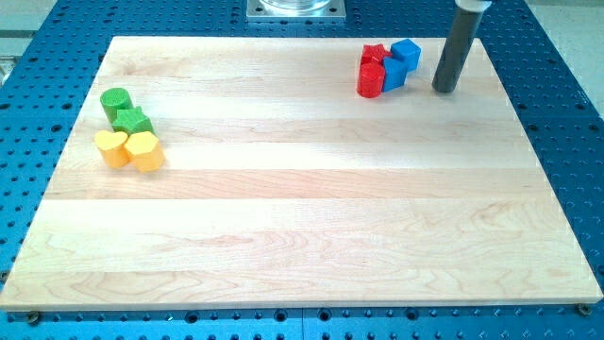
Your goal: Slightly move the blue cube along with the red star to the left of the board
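The camera view shows a pale wooden table (302, 217) lying on a blue perforated base (566, 85).

The tool is a straight dark rod that comes down from the frame's top right. It has no jaws, so it is neither open nor closed, and it holds nothing. My tip (444, 91) rests on the table in the upper right of the frame, just to the right of the red and blue cluster. A narrow strip of bare wood shows between the tip and the nearest blue block, so it touches none of them.

The blue cube (407, 52) sits at the cluster's upper right, the block closest to the rod. A second blue block (394, 75) lies just below and left of it (its shape is hard to make out). The red star (375, 55) is at the cluster's upper left, beside the blue cube. A red block (370, 79), rounded in look, stands in front of the star. All four are packed together, touching.

Far across the table, at the frame's left, another group sits well apart: a green cylinder (115, 100), a green star (133, 121), a yellow heart (111, 147) and a yellow block (144, 149), huddled close.
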Action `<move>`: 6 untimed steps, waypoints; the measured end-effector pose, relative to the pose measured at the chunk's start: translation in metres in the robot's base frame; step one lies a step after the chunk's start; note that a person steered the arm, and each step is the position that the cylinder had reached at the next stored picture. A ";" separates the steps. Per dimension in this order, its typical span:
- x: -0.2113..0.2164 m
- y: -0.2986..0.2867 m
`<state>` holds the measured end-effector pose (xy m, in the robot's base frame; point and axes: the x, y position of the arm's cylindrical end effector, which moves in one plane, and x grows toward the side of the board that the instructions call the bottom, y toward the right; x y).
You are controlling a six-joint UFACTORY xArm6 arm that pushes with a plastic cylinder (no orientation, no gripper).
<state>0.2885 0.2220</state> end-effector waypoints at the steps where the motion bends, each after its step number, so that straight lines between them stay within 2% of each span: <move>1: -0.043 0.000; 3: -0.040 -0.065; 6: -0.074 -0.095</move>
